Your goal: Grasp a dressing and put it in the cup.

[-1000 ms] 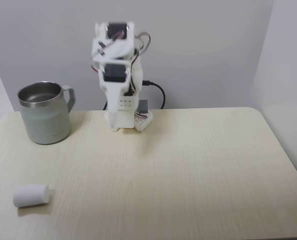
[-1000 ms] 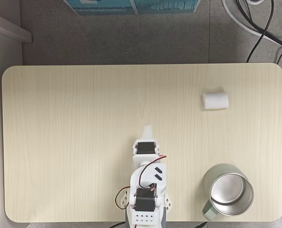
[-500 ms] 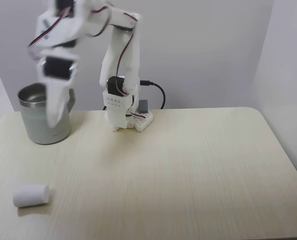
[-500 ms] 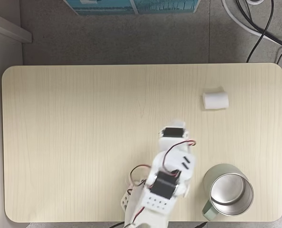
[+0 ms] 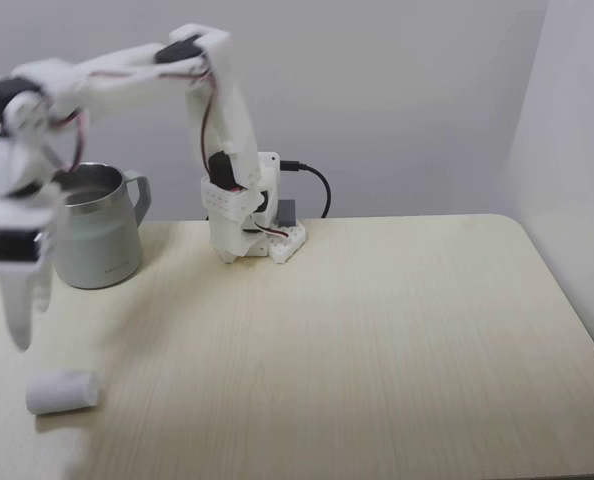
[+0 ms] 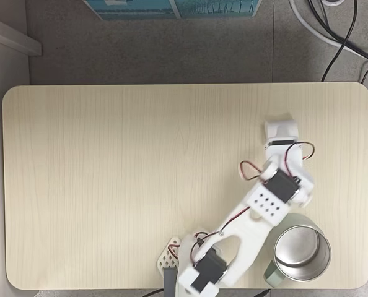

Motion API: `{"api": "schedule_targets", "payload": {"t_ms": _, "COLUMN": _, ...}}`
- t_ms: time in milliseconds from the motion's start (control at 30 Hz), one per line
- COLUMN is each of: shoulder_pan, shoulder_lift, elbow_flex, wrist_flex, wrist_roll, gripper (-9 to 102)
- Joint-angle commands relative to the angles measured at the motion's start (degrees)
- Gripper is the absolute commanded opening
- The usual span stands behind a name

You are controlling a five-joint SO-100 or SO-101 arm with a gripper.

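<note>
A pale wood-grain bench (image 5: 377,340) with rounded corners stands against a plain grey-white wall; seen from above, grey floor and dark cables lie beyond its far edge. The cup (image 5: 99,228), a pale grey-green mug with a shiny steel rim and inside, serves as the landmark: it stands upright near the back left corner of the bench in the front-facing fixed view, and near the lower right corner in the fixed view from above (image 6: 297,252), its handle turned toward the bench edge there.

The white arm's base (image 5: 245,215) sits just to the right of the cup in the front-facing fixed view, with a black cable running off behind it. From the base the arm reaches up, over and past the cup, and comes down in front of it.

The hand (image 5: 19,318) points downward, blurred, in front of the cup and above the dressing. Whether its fingers are spread or pressed together I cannot tell; it holds nothing that can be seen.

The dressing (image 5: 62,392), a small white soft roll, lies on its side on the bench, well in front of the cup and apart from it. From above, the dressing (image 6: 279,128) lies beyond the cup with the hand (image 6: 280,143) right beside it.
</note>
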Motion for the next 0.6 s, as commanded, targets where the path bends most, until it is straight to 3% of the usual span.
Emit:
{"api": "schedule_targets", "payload": {"t_ms": 0, "shoulder_pan": 0.35, "shoulder_lift": 6.94, "elbow_flex": 7.03, "wrist_flex": -0.53, "wrist_roll": -0.70, "gripper": 24}}
{"api": "schedule_targets", "payload": {"t_ms": 267, "shoulder_pan": -1.41, "shoulder_lift": 18.54, "elbow_flex": 11.07, "wrist_flex": -3.78, "wrist_roll": -0.26, "gripper": 24}}
{"api": "schedule_targets", "payload": {"t_ms": 567, "shoulder_pan": -4.04, "shoulder_lift": 19.34, "elbow_flex": 9.49, "wrist_flex": -4.31, "wrist_roll": 0.70, "gripper": 24}}
